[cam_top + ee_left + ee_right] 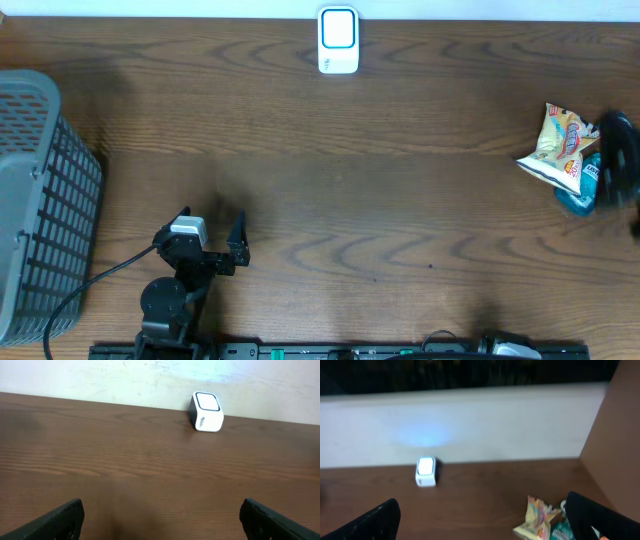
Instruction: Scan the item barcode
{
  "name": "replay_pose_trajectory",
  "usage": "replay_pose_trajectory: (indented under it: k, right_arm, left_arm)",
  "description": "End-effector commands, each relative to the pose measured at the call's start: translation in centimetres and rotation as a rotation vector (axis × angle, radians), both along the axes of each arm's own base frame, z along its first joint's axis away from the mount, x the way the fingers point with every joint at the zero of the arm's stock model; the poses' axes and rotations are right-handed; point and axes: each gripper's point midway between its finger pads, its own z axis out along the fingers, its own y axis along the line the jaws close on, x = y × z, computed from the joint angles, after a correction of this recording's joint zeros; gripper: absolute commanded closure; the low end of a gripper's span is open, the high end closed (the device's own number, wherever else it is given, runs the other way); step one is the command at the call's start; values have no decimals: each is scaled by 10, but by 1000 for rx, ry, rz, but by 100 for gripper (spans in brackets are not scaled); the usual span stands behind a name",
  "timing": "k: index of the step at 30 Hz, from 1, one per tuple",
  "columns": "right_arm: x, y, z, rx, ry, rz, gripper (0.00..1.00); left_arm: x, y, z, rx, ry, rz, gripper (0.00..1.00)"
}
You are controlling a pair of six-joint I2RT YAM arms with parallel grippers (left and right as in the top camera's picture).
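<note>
One scanner (338, 40), one snack packet, one bottle, one basket (45, 200), two grippers, one desk (350, 170); nothing held.

The scanner is white with a blue-rimmed face and stands at the centre of the far desk edge, against the wall. The packet and bottle lie touching near the right edge: one yellow packet (556, 143), with one teal bottle (578, 192) just nearside of it. The right gripper (617, 160) is blurred at the right edge and overlaps the teal bottle in the overhead view. Its wrist view shows two fingers (372, 522) spread wide, empty. The left gripper (212, 224) sits near-left, well apart from the packet and bottle, jaws wide and empty, facing the scanner. The grey mesh basket is at the left edge.
</note>
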Motion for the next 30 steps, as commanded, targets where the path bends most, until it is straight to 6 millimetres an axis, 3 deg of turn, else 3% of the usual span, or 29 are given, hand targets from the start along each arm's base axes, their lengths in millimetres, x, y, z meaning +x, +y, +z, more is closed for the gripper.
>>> replay_pose_trajectory:
  k: [1, 9, 14, 21, 30]
  right_arm:
    - [-39, 10, 12, -25, -85, 12, 1]
    - [-134, 29, 26, -69, -293, 11, 1]
    - [-179, 38, 24, -88, -383, 11, 1]
    - [-210, 44, 6, -87, -393, 27, 1]
    - [-248, 47, -1, -86, -474, 102, 1]
  left_arm:
    - [-1, 0, -13, 13, 36, -3, 2]
    - [-1, 0, -13, 13, 36, -3, 2]
    - [-1, 0, -13, 13, 36, -3, 2]
    - [-1, 0, -13, 13, 36, -3, 2]
    - [-1, 0, -13, 13, 36, -3, 2]
